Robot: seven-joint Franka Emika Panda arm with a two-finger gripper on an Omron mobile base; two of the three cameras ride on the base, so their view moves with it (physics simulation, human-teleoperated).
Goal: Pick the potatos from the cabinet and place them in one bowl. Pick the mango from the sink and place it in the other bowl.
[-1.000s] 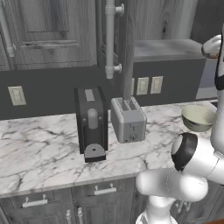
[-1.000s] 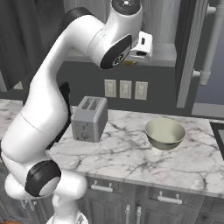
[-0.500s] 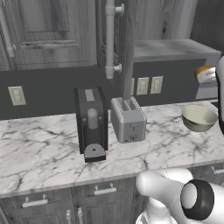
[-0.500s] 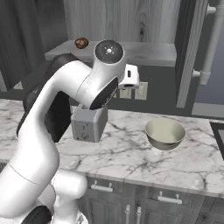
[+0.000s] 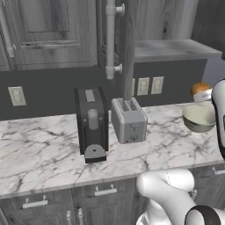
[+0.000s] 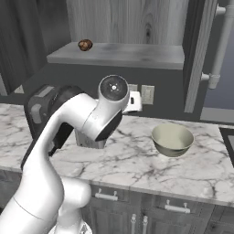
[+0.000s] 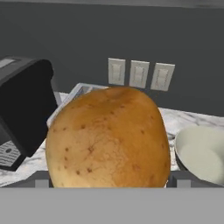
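Note:
My gripper (image 5: 201, 94) is shut on an orange-brown potato (image 5: 199, 88), held in the air to the left of the pale beige bowl (image 5: 199, 117). In the hand view this potato (image 7: 109, 140) looms large, with the beige bowl (image 7: 202, 154) low at the right. A second, darker potato (image 6: 85, 45) lies at the left end of the open cabinet's pale grey shelf (image 6: 123, 53). On the marble counter the beige bowl (image 6: 172, 139) stands empty. The mango, sink and dark brown bowl are out of view.
A silver toaster (image 5: 128, 119) and a black coffee machine (image 5: 91, 124) stand on the counter left of the bowl. The open cabinet door (image 6: 196, 55) hangs edge-on above the bowl's right. Wall outlets (image 7: 139, 74) sit behind. Drawers with silver handles (image 5: 105, 191) run below.
The arm has swung down from shelf height with the potato and now holds it low by the beige bowl. One potato stays on the shelf.

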